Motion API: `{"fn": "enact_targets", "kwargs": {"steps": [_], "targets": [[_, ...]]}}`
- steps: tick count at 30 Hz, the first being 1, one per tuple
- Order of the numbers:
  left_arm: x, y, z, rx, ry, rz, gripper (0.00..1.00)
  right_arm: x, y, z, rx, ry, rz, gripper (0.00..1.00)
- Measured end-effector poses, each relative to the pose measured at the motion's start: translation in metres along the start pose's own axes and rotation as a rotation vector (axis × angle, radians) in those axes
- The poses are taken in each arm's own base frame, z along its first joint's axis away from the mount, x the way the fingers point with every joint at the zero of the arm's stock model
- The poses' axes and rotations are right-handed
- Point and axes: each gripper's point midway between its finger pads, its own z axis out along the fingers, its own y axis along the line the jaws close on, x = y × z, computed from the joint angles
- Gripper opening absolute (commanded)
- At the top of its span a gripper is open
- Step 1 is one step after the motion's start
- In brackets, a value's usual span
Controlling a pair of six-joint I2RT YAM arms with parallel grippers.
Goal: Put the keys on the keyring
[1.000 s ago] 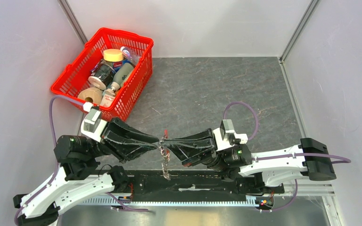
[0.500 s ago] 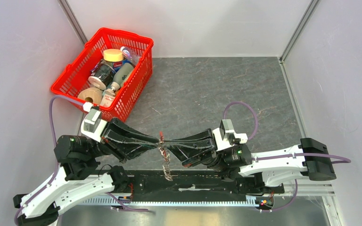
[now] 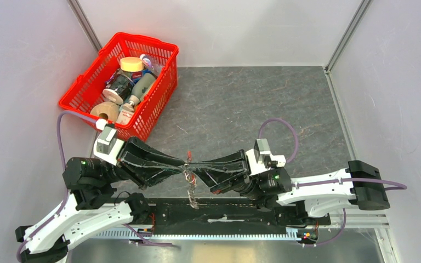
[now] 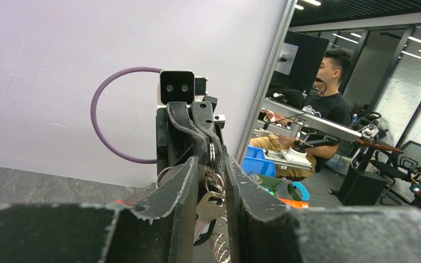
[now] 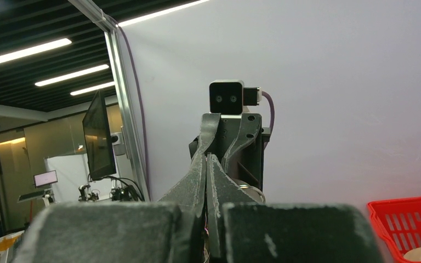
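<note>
Above the near edge of the desk (image 3: 241, 104) the two tools are set tip to tip. The right tool (image 3: 194, 166) is pressed together on the keyring (image 3: 191, 192) — its chain is seen hanging between the arms. The left tool (image 4: 211, 167) is held slightly apart with a key (image 4: 208, 205) in the gap; whether it is pinched cannot be told.

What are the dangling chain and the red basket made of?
The keyring chain looks like silvery metal: it glints and hangs in small coils. The red basket seems moulded plastic, glossy, with even colour and lattice walls.
</note>
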Motion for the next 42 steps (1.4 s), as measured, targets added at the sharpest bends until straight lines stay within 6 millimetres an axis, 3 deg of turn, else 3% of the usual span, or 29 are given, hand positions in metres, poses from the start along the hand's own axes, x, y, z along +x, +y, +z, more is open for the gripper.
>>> {"fn": "enact_targets", "kwargs": {"steps": [12,35,42], "targets": [[-0.001,-0.001,0.000,0.005,-0.007,0.005,0.27,0.014,-0.004,0.000,0.011,0.026,-0.007,0.00],[-0.001,-0.001,-0.001,0.006,-0.009,0.006,0.27,0.014,-0.003,0.001,0.003,0.028,-0.033,0.00],[-0.001,-0.001,-0.001,0.007,-0.011,0.006,0.32,0.002,-0.001,0.003,-0.002,0.005,-0.044,0.00]]}}
